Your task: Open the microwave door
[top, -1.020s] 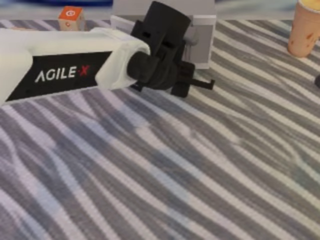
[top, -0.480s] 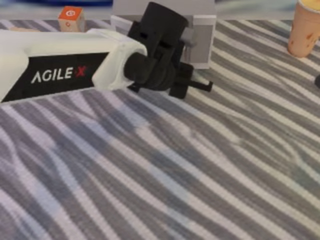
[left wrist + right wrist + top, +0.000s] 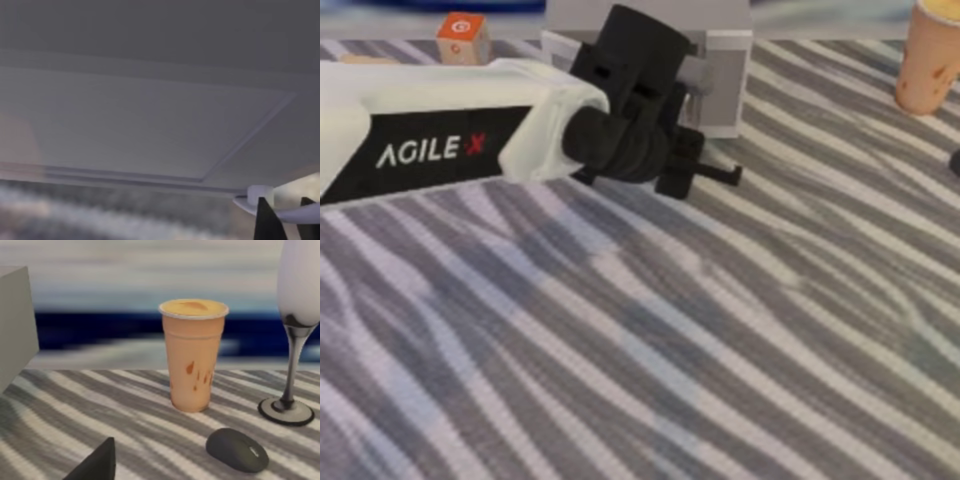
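The small silver-grey toy microwave (image 3: pixel 720 80) sits at the worktop's 12 o'clock edge. The left gripper (image 3: pixel 705 175) is right at its flat grey door (image 3: pixel 150 130); I cannot tell its grip. The door looks closed, so pulling is left.

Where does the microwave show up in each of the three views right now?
Top view: the microwave sits at the far edge, centre, partly hidden behind the left gripper.
Left wrist view: the microwave door fills most of the picture, close up.
Right wrist view: a grey side panel shows at one edge.
Shared landmark: the orange cup.
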`<state>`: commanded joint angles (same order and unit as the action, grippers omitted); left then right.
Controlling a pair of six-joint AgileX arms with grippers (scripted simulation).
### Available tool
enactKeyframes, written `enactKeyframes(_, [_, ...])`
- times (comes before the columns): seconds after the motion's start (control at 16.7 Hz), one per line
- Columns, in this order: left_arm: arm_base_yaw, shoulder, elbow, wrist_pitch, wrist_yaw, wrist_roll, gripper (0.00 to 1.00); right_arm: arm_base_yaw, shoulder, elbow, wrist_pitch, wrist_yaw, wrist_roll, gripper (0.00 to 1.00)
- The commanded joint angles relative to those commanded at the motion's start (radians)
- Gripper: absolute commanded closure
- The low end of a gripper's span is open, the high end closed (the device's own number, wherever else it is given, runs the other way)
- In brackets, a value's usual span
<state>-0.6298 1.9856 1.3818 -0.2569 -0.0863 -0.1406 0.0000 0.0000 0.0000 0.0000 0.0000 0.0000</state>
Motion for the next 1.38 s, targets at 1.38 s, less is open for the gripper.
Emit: enactKeyframes(1.38, [0.005, -0.016, -0.019, 0.009, 0.025, 0.022, 1.0, 0.0, 0.0, 0.0, 0.0, 0.0, 0.0, 0.0])
